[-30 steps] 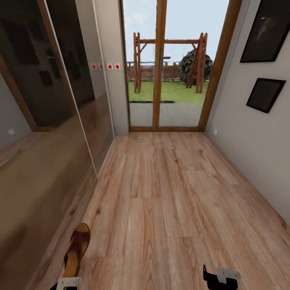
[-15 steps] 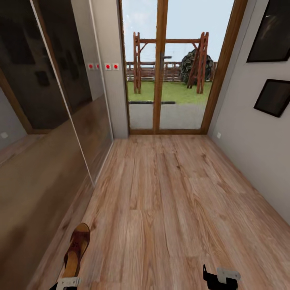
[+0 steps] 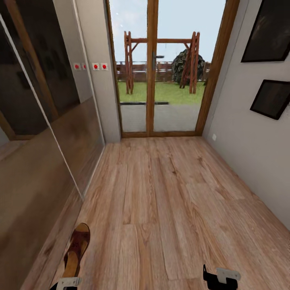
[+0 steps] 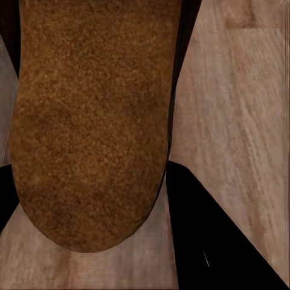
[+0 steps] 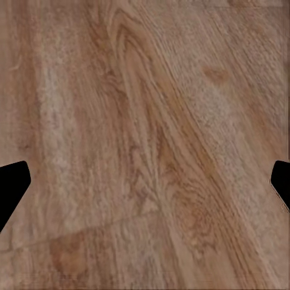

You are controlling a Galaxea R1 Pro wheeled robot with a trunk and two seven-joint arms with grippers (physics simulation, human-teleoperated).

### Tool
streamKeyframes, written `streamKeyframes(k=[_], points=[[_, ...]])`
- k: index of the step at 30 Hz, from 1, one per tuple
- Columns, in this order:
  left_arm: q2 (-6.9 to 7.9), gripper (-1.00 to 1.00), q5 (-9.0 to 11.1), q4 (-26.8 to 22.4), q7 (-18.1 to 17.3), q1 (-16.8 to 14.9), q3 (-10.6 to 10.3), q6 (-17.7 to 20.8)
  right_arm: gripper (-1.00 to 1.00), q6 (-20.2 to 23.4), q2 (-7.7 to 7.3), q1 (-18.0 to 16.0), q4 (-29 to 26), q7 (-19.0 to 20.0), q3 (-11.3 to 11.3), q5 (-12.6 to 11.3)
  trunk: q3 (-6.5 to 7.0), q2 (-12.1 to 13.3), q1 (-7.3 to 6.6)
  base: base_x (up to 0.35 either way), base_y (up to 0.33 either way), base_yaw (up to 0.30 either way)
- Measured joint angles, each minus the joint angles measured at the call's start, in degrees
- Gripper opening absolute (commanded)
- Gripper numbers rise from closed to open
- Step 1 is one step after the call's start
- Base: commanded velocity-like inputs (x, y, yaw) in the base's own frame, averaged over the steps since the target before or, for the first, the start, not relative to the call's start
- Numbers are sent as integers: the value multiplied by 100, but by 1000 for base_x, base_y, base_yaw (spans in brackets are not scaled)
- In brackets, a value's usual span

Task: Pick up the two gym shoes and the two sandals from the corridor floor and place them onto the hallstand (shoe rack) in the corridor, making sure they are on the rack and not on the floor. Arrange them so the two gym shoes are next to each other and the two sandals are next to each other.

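Sandal (image 3: 76, 251) in left gripper (image 3: 66, 283), above floor (image 3: 161, 201); glass door (image 3: 161, 68) ahead

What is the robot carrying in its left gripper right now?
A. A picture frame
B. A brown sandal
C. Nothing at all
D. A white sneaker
B. In the head view a brown sandal sticks out from the left gripper, and the left wrist view shows its tan footbed between the dark fingers, above the floor.
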Motion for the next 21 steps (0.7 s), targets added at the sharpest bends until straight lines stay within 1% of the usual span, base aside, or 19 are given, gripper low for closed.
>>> streamKeyframes(k=[21], points=[[4, -100, 0, 0, 1, 0, 0, 0, 100, 0, 0, 0, 0, 9, 0, 0, 0, 0, 0, 338, 0, -264]])
